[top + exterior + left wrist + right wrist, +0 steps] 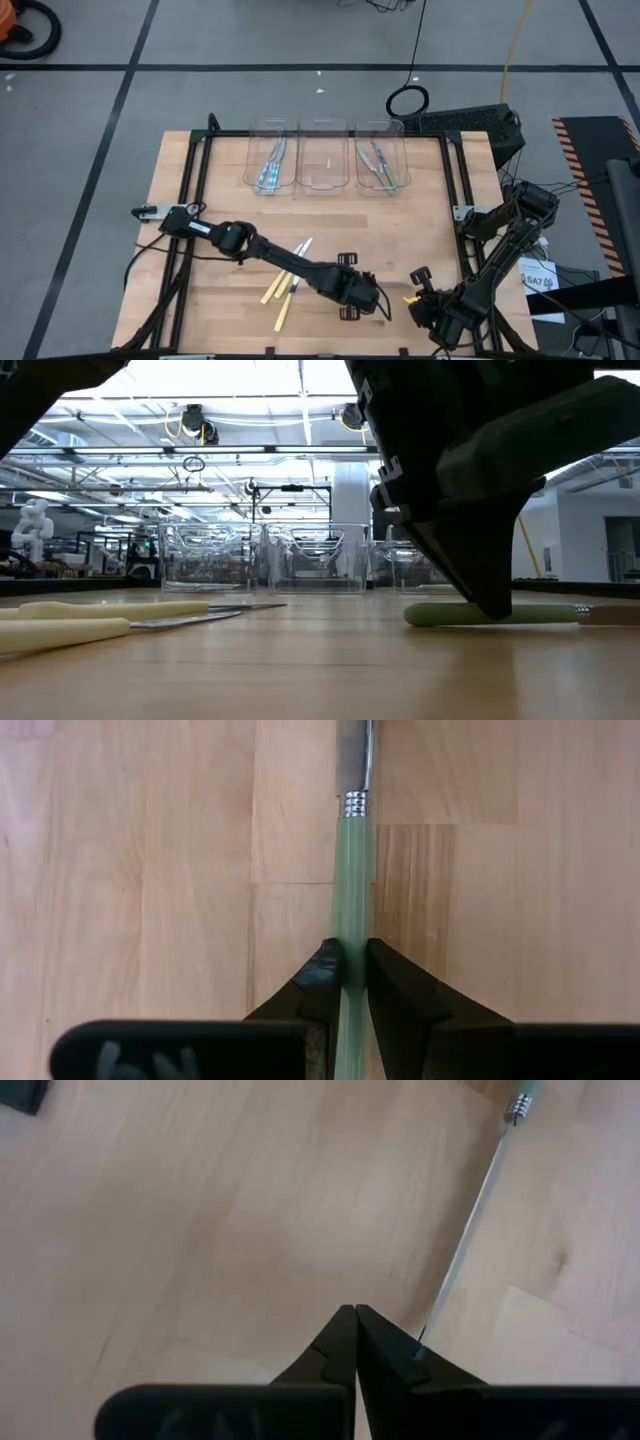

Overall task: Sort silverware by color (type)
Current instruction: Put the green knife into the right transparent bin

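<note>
Large robotics lab or industrial hall: beyond the wooden table (320,670), exposed ceiling beams, hanging lights (192,420), equipment racks, a white humanoid robot (32,525).

green-handled utensil (352,910): lies flat on the table near its front edge, right of middle; pale green handle, ribbed silver collar, slim silvery head | pale yellow utensils (283,292): three, flat, left of middle near front edge, fanned close together | blue-handled pieces (270,168): in left bin at back edge | green-handled pieces (381,166): in right bin
</note>
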Robot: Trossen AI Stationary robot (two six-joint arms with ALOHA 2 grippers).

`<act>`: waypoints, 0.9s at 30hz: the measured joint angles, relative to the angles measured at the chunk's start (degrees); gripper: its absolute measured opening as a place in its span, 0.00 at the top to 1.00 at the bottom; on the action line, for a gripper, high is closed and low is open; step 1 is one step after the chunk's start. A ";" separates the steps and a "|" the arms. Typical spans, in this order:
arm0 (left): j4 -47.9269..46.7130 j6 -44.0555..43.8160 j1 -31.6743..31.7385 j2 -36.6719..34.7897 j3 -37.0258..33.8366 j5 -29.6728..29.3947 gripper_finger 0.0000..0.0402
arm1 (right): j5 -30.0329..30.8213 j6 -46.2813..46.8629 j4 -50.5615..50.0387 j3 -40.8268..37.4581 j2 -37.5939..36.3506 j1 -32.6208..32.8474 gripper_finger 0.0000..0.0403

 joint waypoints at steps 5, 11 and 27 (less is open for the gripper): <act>-0.07 -0.25 -0.30 0.02 -0.02 -0.79 0.88 | 0.30 -0.11 0.04 0.00 0.00 -0.03 1.00; 0.01 -0.25 0.50 0.02 -0.02 -0.26 0.88 | 5.40 0.82 1.56 -0.10 0.00 -0.03 1.00; 0.06 -0.38 0.87 0.02 -0.02 -0.39 0.88 | 14.95 7.94 8.49 -8.84 0.09 -1.10 0.73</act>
